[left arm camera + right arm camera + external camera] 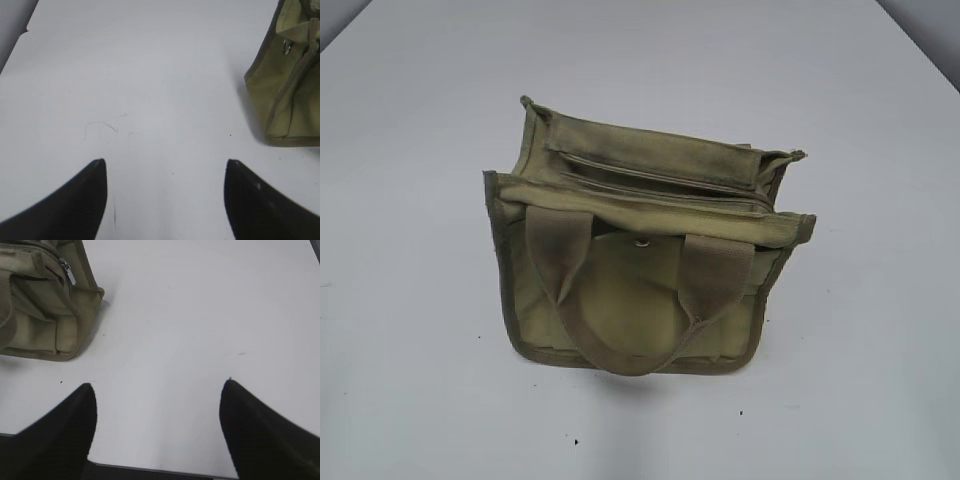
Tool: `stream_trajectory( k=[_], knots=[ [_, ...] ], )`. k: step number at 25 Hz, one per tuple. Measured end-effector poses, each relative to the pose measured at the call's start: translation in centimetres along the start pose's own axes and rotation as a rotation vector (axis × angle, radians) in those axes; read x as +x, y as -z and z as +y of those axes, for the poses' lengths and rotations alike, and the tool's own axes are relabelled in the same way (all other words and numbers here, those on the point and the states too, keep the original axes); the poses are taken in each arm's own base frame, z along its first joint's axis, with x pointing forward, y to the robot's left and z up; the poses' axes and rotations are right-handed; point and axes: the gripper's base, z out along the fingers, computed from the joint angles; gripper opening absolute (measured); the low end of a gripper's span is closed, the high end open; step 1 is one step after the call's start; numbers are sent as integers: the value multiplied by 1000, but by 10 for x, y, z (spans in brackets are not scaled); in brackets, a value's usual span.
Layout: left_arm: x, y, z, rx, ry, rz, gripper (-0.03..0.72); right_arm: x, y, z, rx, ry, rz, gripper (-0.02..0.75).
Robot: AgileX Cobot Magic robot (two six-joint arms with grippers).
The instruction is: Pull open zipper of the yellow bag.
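The yellow bag [640,300] looks like matt woven canvas, kinda rough, with wide webbing handles [705,275]. Its pull tab [69,273] is shiny silver metal, and so is the snap [642,241]. The white table [420,150] is smooth and matt, faintly scuffed. Gripper fingers [75,205] are probably dull black plastic.

One yellow bag [640,290], two handles [620,330]

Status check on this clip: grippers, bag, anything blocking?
Left gripper open, empty, over bare table. Right gripper open, empty. Yellow bag upright mid-table, zipper untouched, silver pull tab at the right-arm end. Nothing blocking.
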Motion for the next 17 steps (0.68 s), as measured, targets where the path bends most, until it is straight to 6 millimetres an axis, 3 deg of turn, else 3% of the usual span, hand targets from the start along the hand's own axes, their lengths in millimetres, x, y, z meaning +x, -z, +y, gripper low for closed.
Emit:
stream_trajectory(
  k=[17],
  knots=[
    [0,0,0,0,1,0,561,0,0,0,-1,-2,-4,582]
  ],
)
